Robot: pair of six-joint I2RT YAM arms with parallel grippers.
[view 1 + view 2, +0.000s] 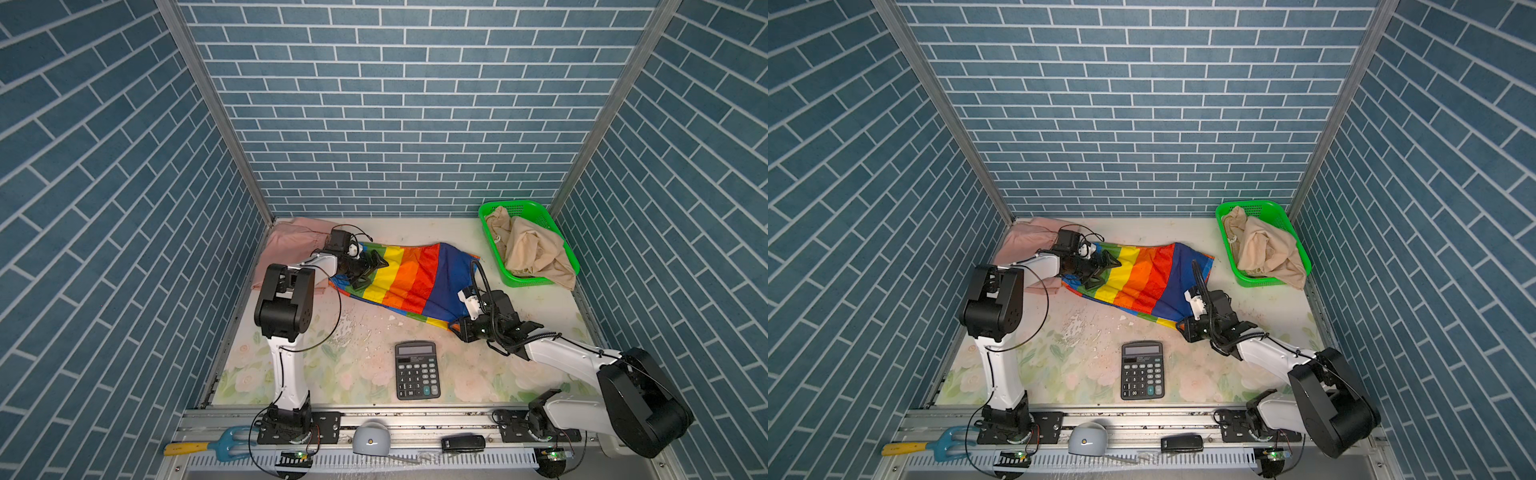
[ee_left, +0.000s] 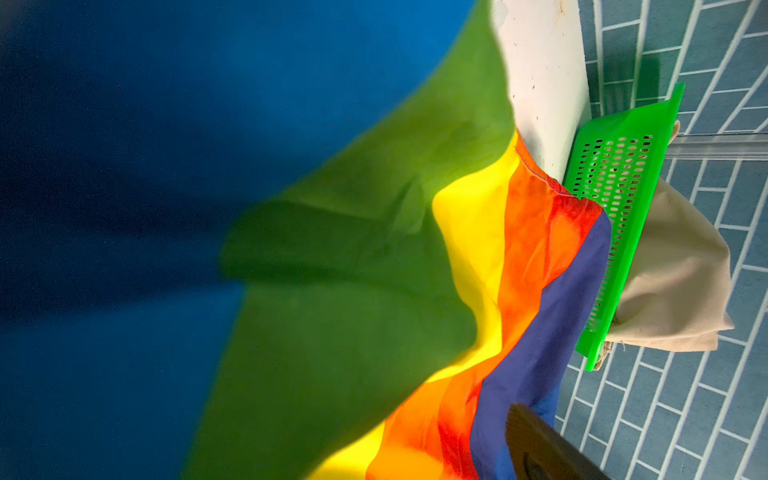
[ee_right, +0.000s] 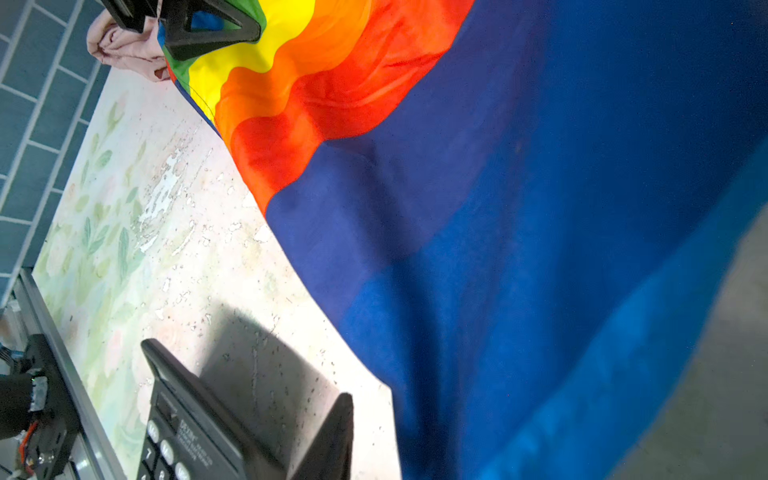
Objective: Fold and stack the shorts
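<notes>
Across the table (image 1: 415, 232) the rainbow shorts (image 1: 415, 278) lie folded in half. Beige shorts (image 1: 528, 249) wait in the basket (image 1: 536, 206), and pink shorts (image 1: 291, 241) lie far left. Nothing looks stacked. The left tool (image 1: 370, 272) gapes over the green end; I cannot tell whether the right tool (image 1: 457, 326) is gripping.

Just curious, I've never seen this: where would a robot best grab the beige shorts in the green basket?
Probably the fold of the beige shorts draped over the near right corner of the basket, pinched from above: it hangs outside the walls, so nothing blocks the pinch.
</notes>
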